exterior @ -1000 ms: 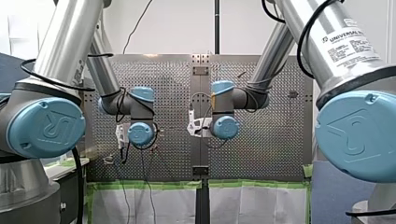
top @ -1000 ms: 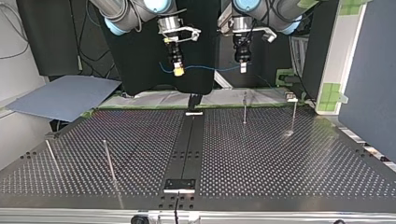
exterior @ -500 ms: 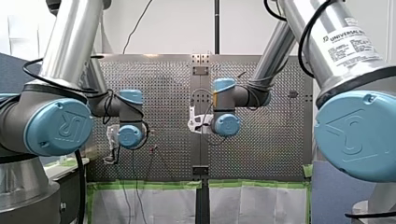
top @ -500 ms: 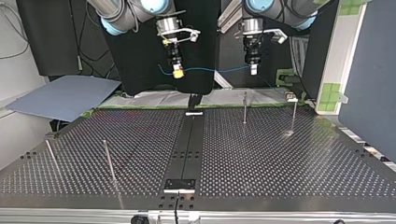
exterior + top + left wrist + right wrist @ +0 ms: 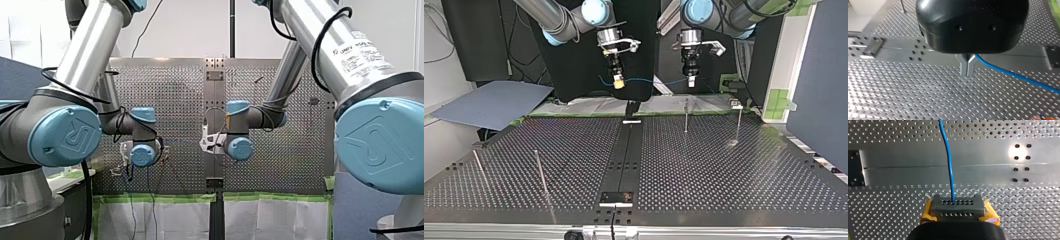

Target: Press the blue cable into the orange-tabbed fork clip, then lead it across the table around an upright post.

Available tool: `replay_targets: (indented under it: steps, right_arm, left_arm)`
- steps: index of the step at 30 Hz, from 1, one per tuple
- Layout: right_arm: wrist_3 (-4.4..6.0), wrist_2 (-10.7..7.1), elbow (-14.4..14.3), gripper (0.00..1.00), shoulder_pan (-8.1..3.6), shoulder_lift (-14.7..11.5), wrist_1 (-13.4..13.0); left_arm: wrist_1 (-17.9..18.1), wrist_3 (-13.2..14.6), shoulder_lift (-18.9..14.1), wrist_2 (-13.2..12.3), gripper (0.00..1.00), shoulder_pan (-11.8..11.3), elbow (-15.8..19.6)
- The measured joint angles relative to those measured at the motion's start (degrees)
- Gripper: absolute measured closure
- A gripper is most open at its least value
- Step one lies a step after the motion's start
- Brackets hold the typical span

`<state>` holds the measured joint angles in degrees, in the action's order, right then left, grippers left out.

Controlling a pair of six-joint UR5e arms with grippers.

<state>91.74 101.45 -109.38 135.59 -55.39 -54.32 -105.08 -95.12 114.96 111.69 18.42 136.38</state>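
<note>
- blue cable [image 5: 651, 80] sags between my right gripper [image 5: 618, 85] and my left gripper [image 5: 691, 83], above the perforated table's [image 5: 724, 170] far edge.
- an upright post [image 5: 686, 117] stands below my left gripper.

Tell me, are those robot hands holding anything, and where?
Both pinch the blue cable: my right hand near its free end, my left hand farther along, a span hanging between them.
</note>
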Motion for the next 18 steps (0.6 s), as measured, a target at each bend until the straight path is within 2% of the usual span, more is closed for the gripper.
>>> replay_targets:
  steps: [5, 9, 18]
  right_arm:
    - [0.17, -0.19, 0.88, 1.00, -0.15, 2.71, -0.15]
    - [0.79, -0.99, 2.55, 1.00, -0.88, 5.02, -1.15]
    - [1.34, -2.33, 6.83, 1.00, -2.55, 9.94, -1.41]
  left_arm:
    - [0.34, 0.41, 2.79, 0.41, 1.00, -0.63, -0.16]
    - [0.38, 0.66, 5.06, 0.34, 1.00, -1.20, -0.23]
    - [0.39, 0.80, 9.37, -0.20, 1.00, -2.11, -0.36]
